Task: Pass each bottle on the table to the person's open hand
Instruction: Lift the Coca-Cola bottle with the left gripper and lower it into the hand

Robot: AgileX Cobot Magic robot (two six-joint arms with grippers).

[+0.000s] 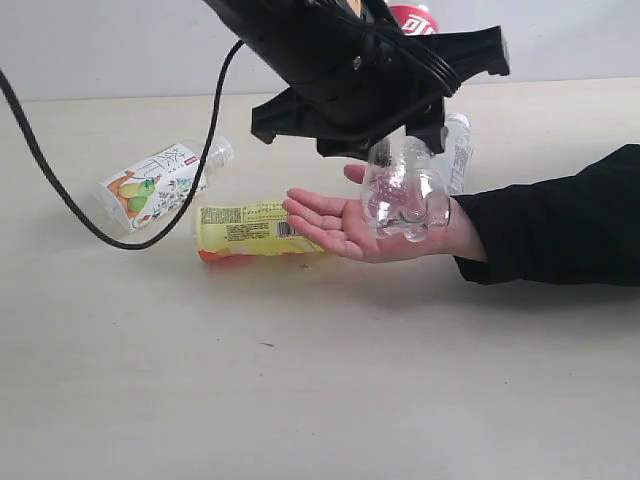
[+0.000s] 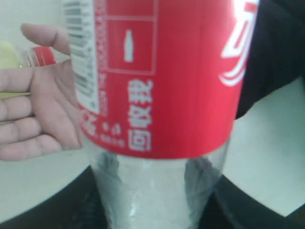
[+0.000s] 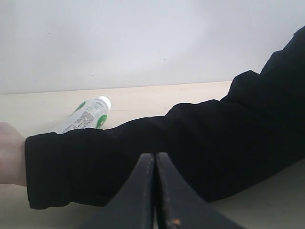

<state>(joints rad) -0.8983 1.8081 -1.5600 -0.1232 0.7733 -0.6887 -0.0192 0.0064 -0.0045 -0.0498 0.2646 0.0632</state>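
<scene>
You are in the hand-over step, and it looks like the first bottle of the four. Your left gripper (image 1: 390, 138) is squeezed tight on the red-label bottle (image 1: 405, 195). The bottle's clear bumpy bottom is right at the palm of the person's open hand (image 1: 335, 222). I cannot tell if it sits on the palm or hangs just above it. Your right gripper (image 3: 156, 160) is pressed closed with nothing in it, well above the table near the person's black sleeve (image 3: 200, 143).

Three more bottles lie on the tabletop (image 1: 300, 400). The yellow-label bottle (image 1: 248, 230) lies on its side just beside the person's fingertips. The fruit-picture bottle (image 1: 160, 185) lies further to the left. The white-green bottle (image 1: 458, 150) is behind the wrist.

Next, I think you should bring the bottle down softly until the palm carries it. Then let the left gripper go wide and lift it straight up, so you do not bump the person's fingers. After that, the yellow-label bottle looks like the closest one for your left arm. It lies flat, so you would need to grab it across its middle.
</scene>
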